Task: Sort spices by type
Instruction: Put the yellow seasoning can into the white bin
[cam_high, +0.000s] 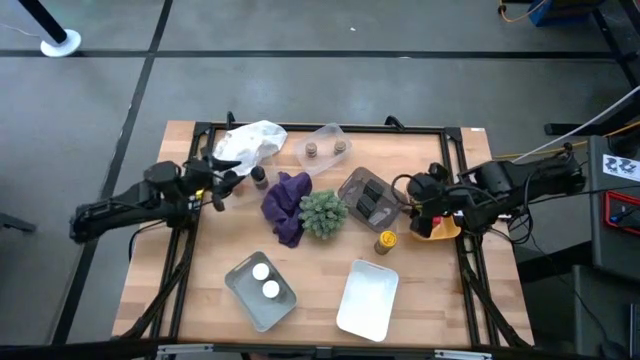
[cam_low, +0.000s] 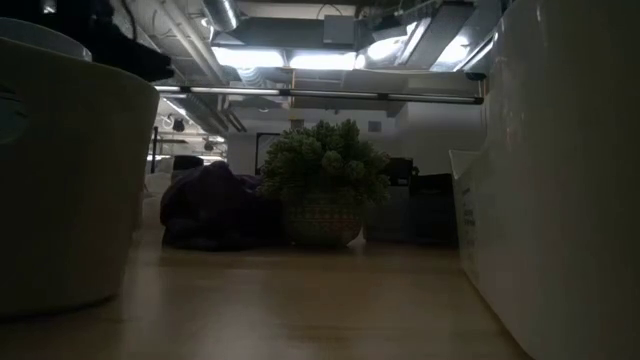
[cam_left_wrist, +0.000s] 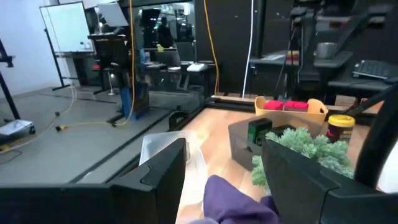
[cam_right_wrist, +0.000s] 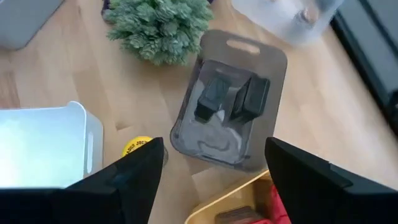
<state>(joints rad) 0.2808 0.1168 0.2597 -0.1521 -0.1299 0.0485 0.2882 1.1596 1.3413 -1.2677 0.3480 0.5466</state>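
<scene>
Two open claws, spice jars scattered across several trays

The left gripper (cam_high: 228, 180), released and empty at nine o'clock, sits just beside a small black-capped dark jar (cam_high: 258, 177); a skewed approach could tip it into the crumpled purple cloth (cam_high: 288, 205) or snag the fabric. The right gripper (cam_right_wrist: 214, 162), also released, hovers at three o'clock over the yellow plastic tray (cam_high: 447, 230) of red tins and could clip the yellow-lidded jar (cam_high: 386, 241) at five. Dark green tins lie in the grey plastic tray (cam_high: 352, 178) at centre, brown-capped jars in the clear tray (cam_high: 325, 133) at twelve, and white-capped jars in the silver tray (cam_high: 240, 272) at seven.
</scene>
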